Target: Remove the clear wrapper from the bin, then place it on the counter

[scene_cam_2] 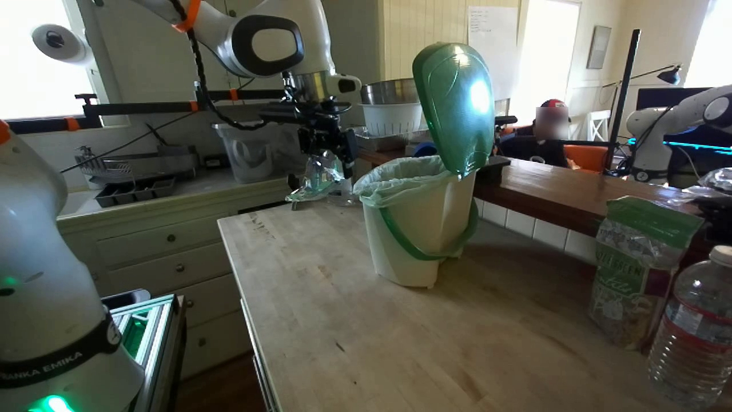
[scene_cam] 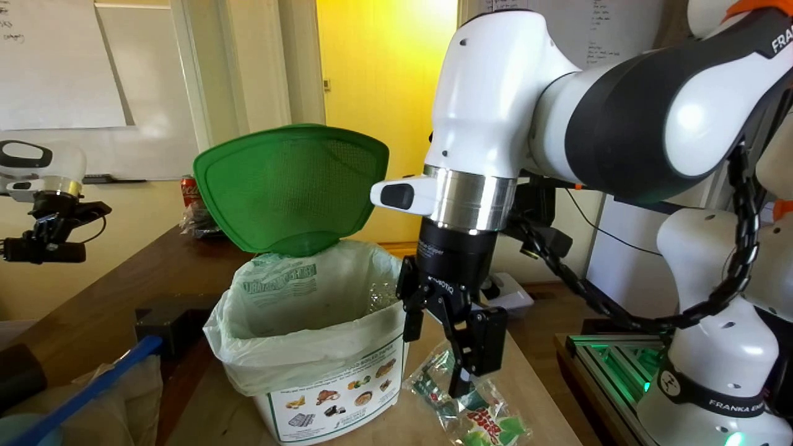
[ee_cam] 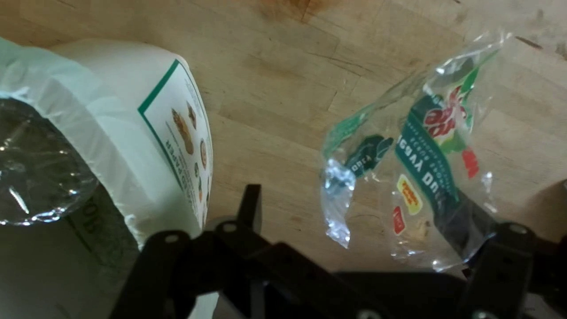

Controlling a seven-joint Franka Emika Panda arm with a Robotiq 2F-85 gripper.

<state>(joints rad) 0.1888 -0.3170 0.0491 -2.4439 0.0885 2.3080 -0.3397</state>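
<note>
The gripper (scene_cam: 435,361) is hanging low, its two fingers standing far apart, and nothing is visibly being pinched between them. Below and between those fingers, the clear wrapper (ee_cam: 421,150) is apparently resting on the counter (scene_cam_2: 320,320); one end is overlapping the gripper in the wrist view, and whether it is touching cannot be told. Such thin film is probably weighing next to nothing, giving softly under any squeeze, sliding on smooth pads and perhaps clinging, so a hold, if wanted, is calling for the printed middle, where the film is doubling over, rather than a loose edge that is likelier to slip or tear. It is looking crumpled and half puffed, mostly see-through, glinting along its creases, and it is carrying a dark green band with white lettering, red lettering over leaf-green shapes, and small yellow and red patches. Just beside it the bin (scene_cam_2: 394,260) is standing upright, its pale liner (scene_cam: 279,347) folding over the rim, its green lid (scene_cam: 297,186) standing raised, and another clear plastic piece (ee_cam: 40,164) lying inside.
</note>
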